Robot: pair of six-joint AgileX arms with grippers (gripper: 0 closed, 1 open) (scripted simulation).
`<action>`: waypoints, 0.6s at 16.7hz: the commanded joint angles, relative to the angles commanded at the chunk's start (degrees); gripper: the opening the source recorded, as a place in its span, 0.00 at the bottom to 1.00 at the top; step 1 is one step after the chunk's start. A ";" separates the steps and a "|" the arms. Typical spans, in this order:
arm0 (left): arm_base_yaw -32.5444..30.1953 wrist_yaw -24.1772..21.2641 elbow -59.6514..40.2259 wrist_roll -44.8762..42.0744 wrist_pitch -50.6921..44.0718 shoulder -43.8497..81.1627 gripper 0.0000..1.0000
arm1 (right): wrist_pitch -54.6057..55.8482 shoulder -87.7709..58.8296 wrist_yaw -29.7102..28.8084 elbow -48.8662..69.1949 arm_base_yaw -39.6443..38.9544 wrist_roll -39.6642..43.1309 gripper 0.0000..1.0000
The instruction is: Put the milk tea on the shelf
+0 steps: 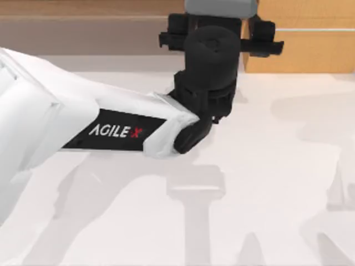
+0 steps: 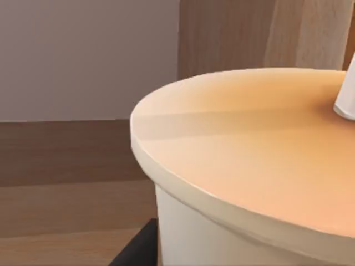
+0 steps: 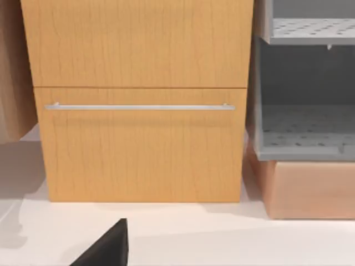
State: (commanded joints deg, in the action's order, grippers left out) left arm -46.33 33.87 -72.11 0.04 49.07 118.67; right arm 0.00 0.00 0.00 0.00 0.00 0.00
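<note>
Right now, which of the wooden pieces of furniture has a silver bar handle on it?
The lighter orange-wood cabinet, at the table's back right in the top view: its silver bar handle runs across the front. The darker brown shelf, further left, has none.

Pale orange-beige milk tea (image 2: 249,160) with white straw (image 2: 346,97); brown shelf (image 1: 83,27); orange-wood cabinet (image 3: 138,100) with silver handle (image 3: 138,107); white tabletop (image 1: 277,166).

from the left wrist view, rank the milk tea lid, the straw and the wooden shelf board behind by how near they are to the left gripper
1. milk tea lid: right up against the camera, under the left gripper, which reaches to the table's back edge.
2. straw: rising from the lid's far side.
3. shelf: brown board behind and beside the cup.

The right arm is parked facing the orange-wood cabinet.
</note>
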 joint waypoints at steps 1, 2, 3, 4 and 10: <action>1.69 -1.24 1.29 0.14 -1.65 -2.25 0.00 | 0.00 0.00 0.00 0.00 0.00 0.00 1.00; 3.61 -2.41 2.43 0.30 -3.20 -4.43 0.00 | 0.00 0.00 0.00 0.00 0.00 0.00 1.00; 5.73 -3.49 3.38 0.48 -4.65 -6.49 0.00 | 0.00 0.00 0.00 0.00 0.00 0.00 1.00; 8.05 -4.51 4.14 0.65 -6.00 -8.41 0.00 | 0.00 0.00 0.00 0.00 0.00 0.00 1.00; 21.89 -11.24 4.62 0.92 -12.96 -15.16 0.00 | 0.00 0.00 0.00 0.00 0.00 0.00 1.00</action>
State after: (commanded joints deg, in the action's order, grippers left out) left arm -24.44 22.63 -67.49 0.96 36.10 103.51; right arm 0.00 0.00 0.00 0.00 0.00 0.00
